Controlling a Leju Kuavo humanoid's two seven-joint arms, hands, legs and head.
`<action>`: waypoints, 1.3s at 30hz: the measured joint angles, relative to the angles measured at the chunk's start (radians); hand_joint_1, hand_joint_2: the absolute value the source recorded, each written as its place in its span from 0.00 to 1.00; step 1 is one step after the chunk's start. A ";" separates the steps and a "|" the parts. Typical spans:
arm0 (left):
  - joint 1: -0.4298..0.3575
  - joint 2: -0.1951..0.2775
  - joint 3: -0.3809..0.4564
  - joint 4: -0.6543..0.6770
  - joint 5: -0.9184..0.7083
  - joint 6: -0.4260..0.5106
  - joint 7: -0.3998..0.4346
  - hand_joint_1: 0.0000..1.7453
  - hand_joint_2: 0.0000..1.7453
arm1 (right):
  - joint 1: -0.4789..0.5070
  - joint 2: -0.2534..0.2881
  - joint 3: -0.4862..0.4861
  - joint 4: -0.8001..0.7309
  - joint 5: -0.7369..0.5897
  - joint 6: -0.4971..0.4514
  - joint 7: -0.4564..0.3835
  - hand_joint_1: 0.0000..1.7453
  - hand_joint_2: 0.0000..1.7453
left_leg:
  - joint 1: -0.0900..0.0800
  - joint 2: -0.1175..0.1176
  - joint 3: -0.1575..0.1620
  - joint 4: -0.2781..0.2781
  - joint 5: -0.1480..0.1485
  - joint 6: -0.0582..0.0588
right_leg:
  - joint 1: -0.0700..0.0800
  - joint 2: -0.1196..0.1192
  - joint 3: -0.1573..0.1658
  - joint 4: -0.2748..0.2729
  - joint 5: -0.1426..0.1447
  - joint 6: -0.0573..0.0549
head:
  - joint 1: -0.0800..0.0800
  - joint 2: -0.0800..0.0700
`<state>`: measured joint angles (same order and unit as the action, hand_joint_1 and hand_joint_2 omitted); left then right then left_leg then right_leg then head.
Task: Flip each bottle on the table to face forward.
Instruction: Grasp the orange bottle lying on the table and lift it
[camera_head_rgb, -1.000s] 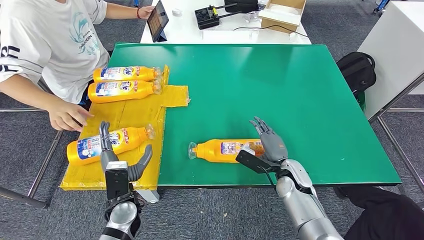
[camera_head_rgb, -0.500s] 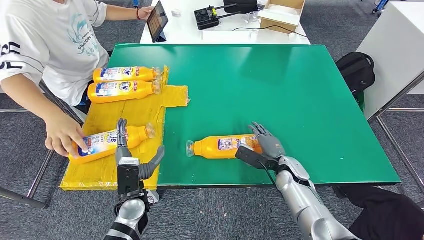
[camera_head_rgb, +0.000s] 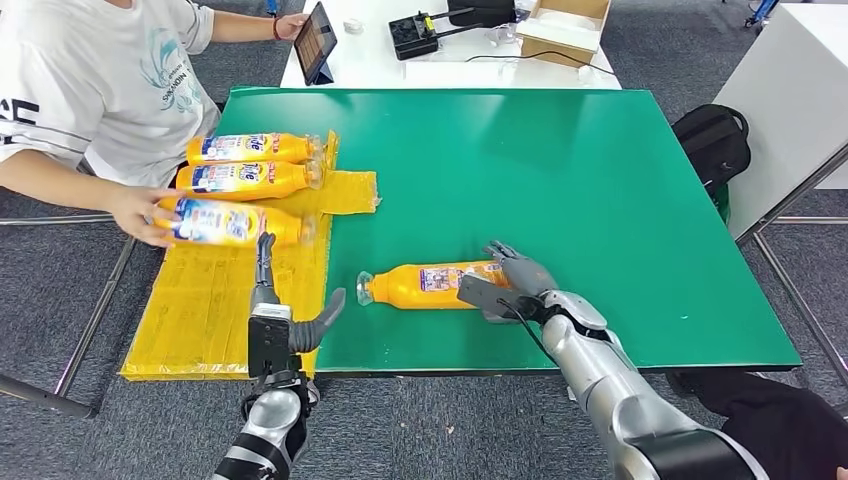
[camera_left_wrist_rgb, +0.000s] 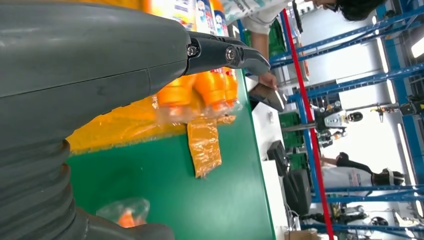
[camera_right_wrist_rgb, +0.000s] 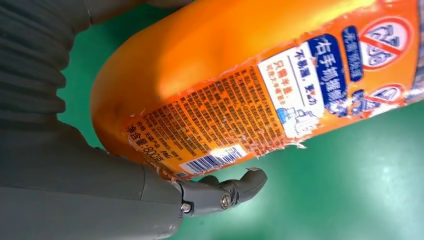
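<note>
On the far left I see a person's hand (camera_head_rgb: 135, 212) resting on a bottle (camera_head_rgb: 232, 223) on the yellow mat (camera_head_rgb: 215, 300), just near of two more bottles (camera_head_rgb: 255, 148) lying front label up. I judge those three done or out of my reach. My left hand (camera_head_rgb: 285, 310) hovers over the mat's near edge, fingers spread wide, holding nothing. Further right, the last bottle (camera_head_rgb: 432, 284) lies on its side on the green table (camera_head_rgb: 560, 170), cap pointing left, its barcode side showing in the right wrist view. My right hand (camera_head_rgb: 512, 282) cups its base; whether it truly grips, I cannot tell. That flip remains.
</note>
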<state>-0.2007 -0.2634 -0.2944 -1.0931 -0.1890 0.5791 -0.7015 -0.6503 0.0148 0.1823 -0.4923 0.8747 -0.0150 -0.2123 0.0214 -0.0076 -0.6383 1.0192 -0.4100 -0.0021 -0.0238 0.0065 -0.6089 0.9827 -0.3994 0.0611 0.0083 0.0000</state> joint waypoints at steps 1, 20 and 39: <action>-0.002 0.000 0.000 0.004 0.004 -0.006 0.000 0.00 1.00 | -0.006 0.000 0.003 0.008 -0.002 0.009 -0.003 0.78 1.00 | 0.000 0.000 0.000 0.000 0.000 0.000 | 0.000 0.000 0.000 0.000 0.000 0.000 | 0.000 0.000; -0.014 -0.016 0.021 0.054 0.025 -0.055 0.000 0.00 1.00 | -0.004 0.001 0.017 0.053 -0.037 -0.052 -0.050 1.00 1.00 | 0.000 0.000 0.000 0.000 0.000 0.000 | 0.000 0.000 0.000 0.000 0.000 0.000 | 0.000 0.000; 0.006 -0.028 0.054 0.064 0.031 -0.084 0.000 0.00 1.00 | 0.155 0.079 -0.035 -0.117 -0.219 -0.324 -0.221 1.00 1.00 | 0.000 -0.001 -0.001 0.000 0.000 0.000 | 0.000 0.000 0.000 0.000 0.000 0.000 | 0.000 0.000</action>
<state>-0.1949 -0.2915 -0.2400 -1.0286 -0.1581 0.4952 -0.7015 -0.4950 0.0938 0.1476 -0.6098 0.6553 -0.3386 -0.4332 0.0218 -0.0084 -0.6390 1.0192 -0.4102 -0.0022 -0.0235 0.0061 -0.6090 0.9831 -0.3999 0.0611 0.0082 0.0000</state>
